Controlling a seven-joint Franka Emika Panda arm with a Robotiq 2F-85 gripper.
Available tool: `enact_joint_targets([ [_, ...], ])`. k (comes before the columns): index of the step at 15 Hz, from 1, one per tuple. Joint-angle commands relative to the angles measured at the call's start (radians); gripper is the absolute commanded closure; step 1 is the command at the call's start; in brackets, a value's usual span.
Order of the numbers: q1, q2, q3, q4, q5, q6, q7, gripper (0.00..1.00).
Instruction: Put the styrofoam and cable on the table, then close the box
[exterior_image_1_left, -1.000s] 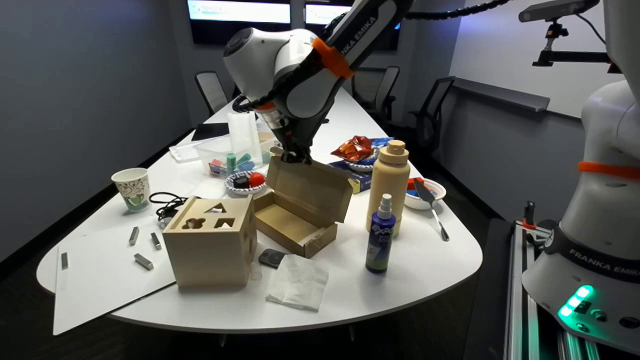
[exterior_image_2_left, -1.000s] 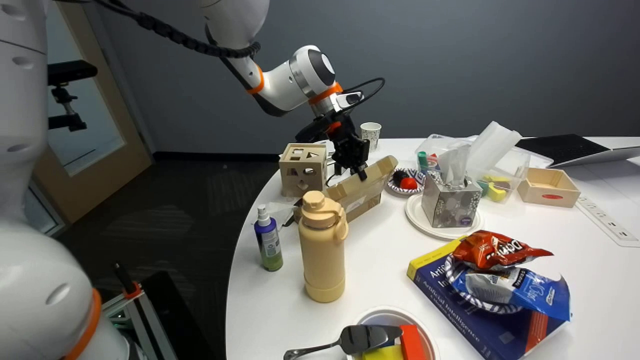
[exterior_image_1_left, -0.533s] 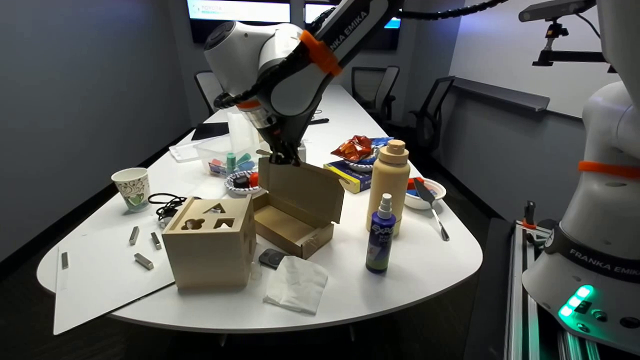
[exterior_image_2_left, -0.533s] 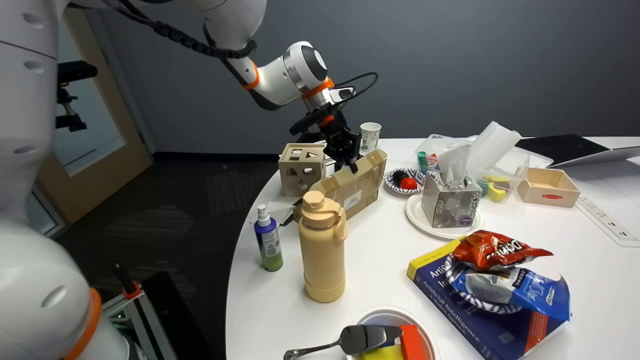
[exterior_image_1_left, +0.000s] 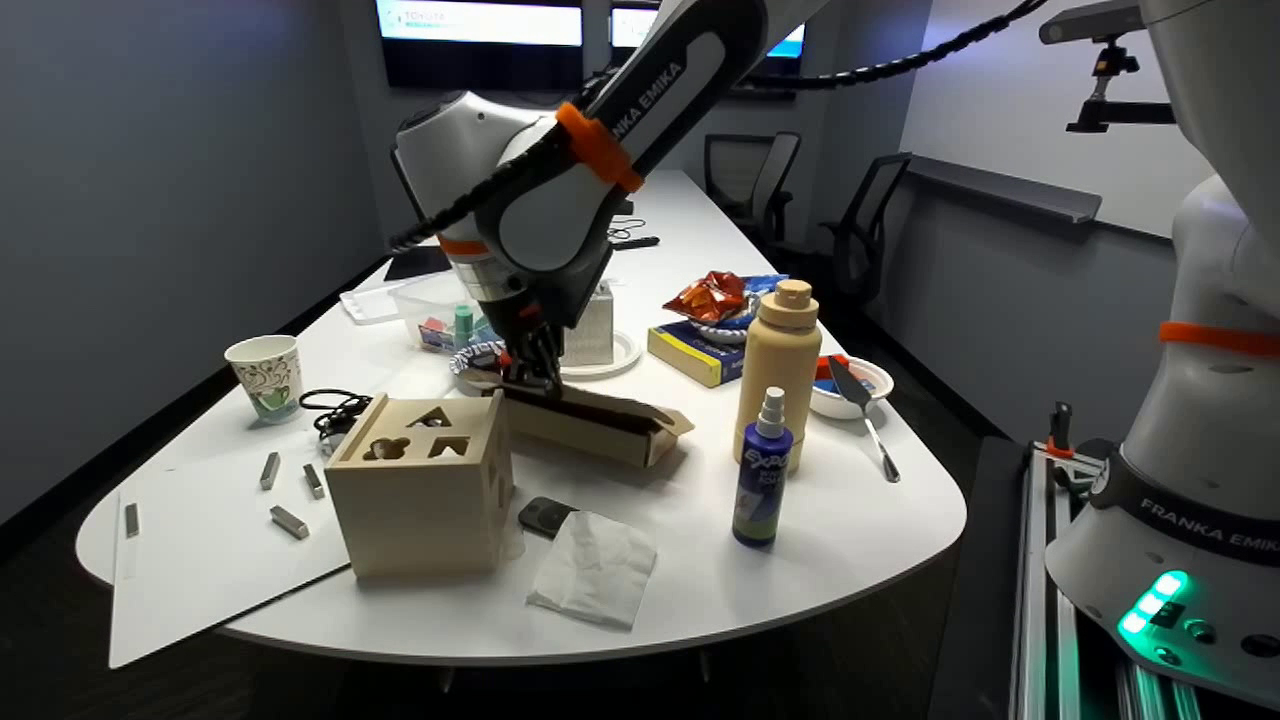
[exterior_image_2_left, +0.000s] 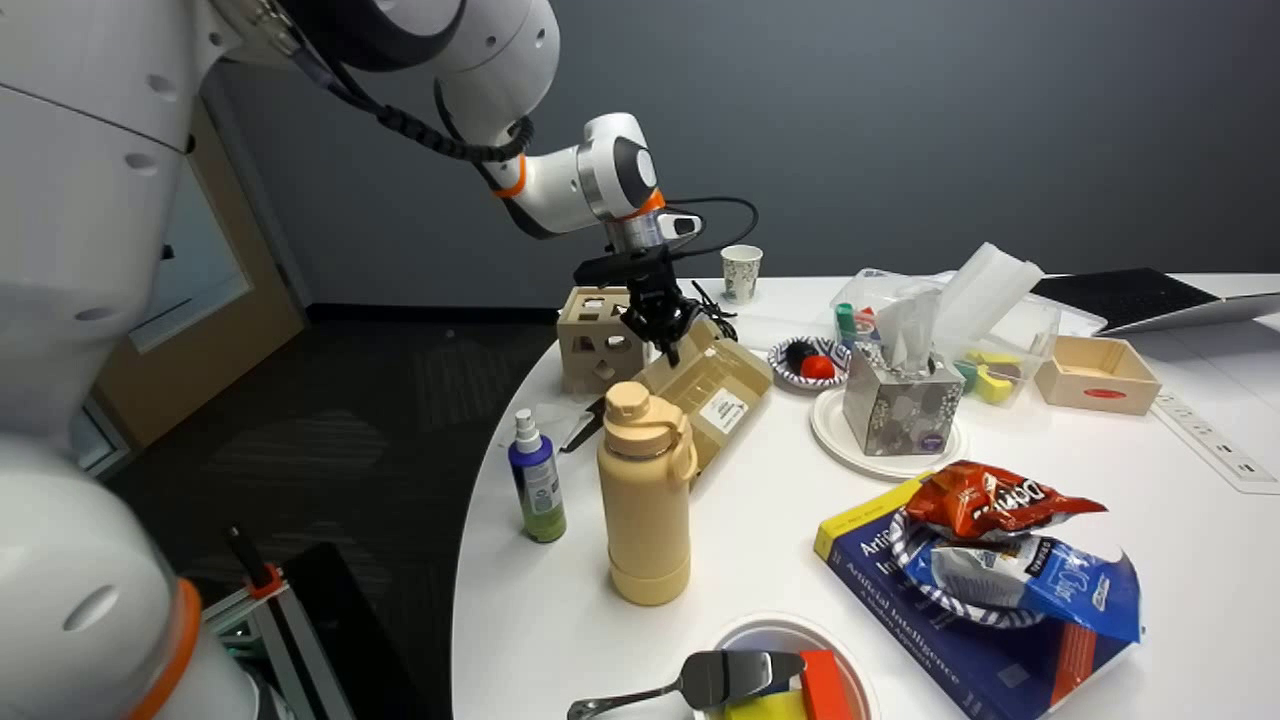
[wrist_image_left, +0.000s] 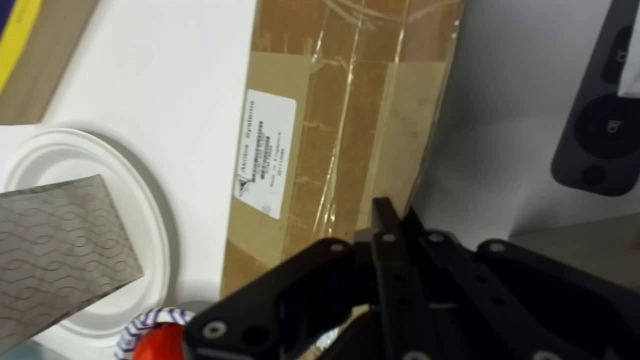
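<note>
We see the tool (wrist_image_left: 398, 206), nearly closed, pinching the edge of the slanted lid (wrist_image_left: 370, 125) of the box (exterior_image_1_left: 590, 437) on the worktop (exterior_image_1_left: 845, 530). Its inside is mostly hidden; in an exterior view the cable (exterior_image_1_left: 338, 412) lies partly behind the wooden cube (exterior_image_1_left: 415, 510).

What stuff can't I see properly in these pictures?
Inside of the cardboard box: wrist view, covered by its own cardboard.
Part of the cable: in an exterior view, behind the wooden cube.
Part of the remote: wrist view, cut off by the right edge.
Fine print on the label: wrist view, too small and blurry.
</note>
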Motion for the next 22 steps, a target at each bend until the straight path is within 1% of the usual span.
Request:
enact_joint_targets([
  [1,-0.025,0.078,0.028,0.064,0.108,0.027,-0.116,0.8],
  [2,-0.026,0.089,0.029,0.071,0.127,0.027,-0.135,0.71],
  [4,-0.026,0.11,0.03,0.09,0.164,0.01,-0.172,0.57],
  [8,-0.057,0.146,0.051,0.119,0.256,-0.008,-0.271,0.26],
  [10,-0.069,0.157,0.058,0.131,0.29,-0.014,-0.303,0.12],
  [11,-0.074,0.161,0.059,0.136,0.302,-0.014,-0.314,0.04],
  [12,-0.079,0.162,0.061,0.137,0.314,-0.015,-0.323,0.01],
  [14,-0.082,0.147,0.054,0.129,0.322,-0.002,-0.324,0.0],
  [18,-0.074,0.053,0.019,0.082,0.294,0.013,-0.271,0.0],
  [22,-0.065,-0.068,0.014,0.032,0.282,0.021,-0.252,0.0],
])
